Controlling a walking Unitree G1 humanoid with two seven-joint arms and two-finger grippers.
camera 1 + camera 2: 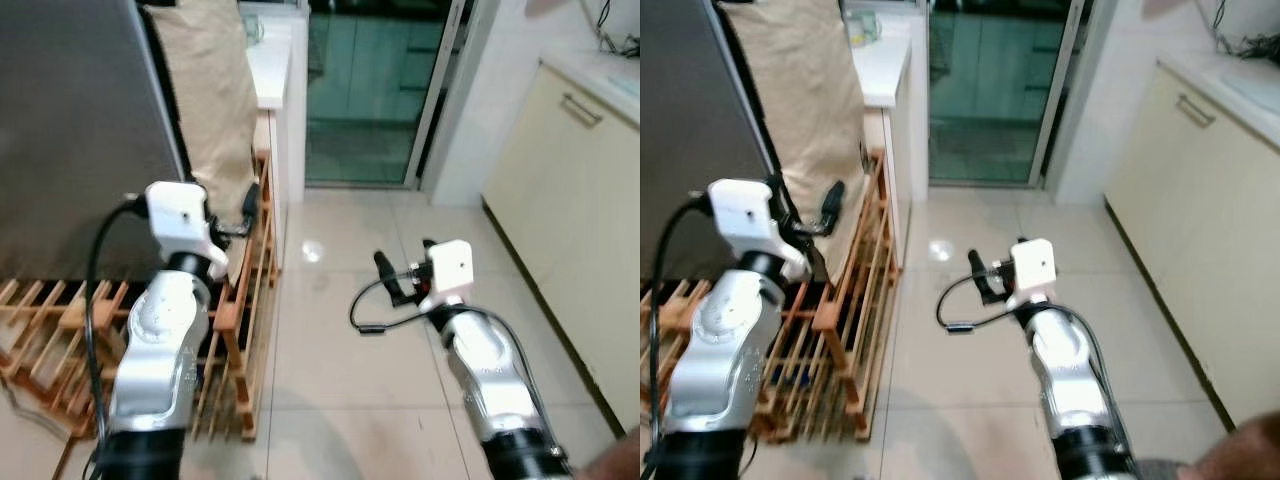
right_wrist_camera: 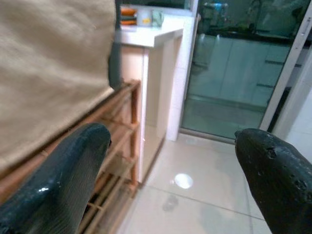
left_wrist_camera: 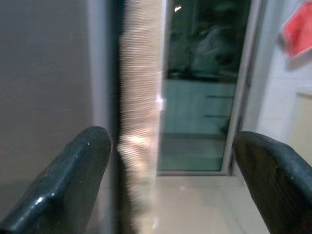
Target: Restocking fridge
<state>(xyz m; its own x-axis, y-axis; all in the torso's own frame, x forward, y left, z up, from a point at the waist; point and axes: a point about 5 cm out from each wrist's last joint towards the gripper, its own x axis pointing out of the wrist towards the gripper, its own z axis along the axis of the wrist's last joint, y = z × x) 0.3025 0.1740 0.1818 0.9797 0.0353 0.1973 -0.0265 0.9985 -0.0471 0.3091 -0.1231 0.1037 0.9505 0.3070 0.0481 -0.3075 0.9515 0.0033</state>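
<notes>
The fridge (image 1: 80, 130) is a tall grey panel at the far left, its door shut. My left gripper (image 1: 240, 218) is raised beside the fridge's right edge, in front of a tan cloth (image 1: 205, 90) that hangs there. In the left wrist view, the left gripper (image 3: 170, 185) is open and holds nothing, with the grey fridge side (image 3: 44, 73) to one side of it. Over the tiled floor, my right gripper (image 1: 405, 268) is held out at mid height. The right gripper (image 2: 170, 180) is also open and holds nothing.
A wooden slatted rack (image 1: 245, 330) stands on the floor below the fridge and cloth. A white counter (image 1: 270, 60) sits behind it. A glass sliding door (image 1: 370, 90) is straight ahead. Cream cabinets (image 1: 570, 200) line the right. Tiled floor (image 1: 340, 380) lies between.
</notes>
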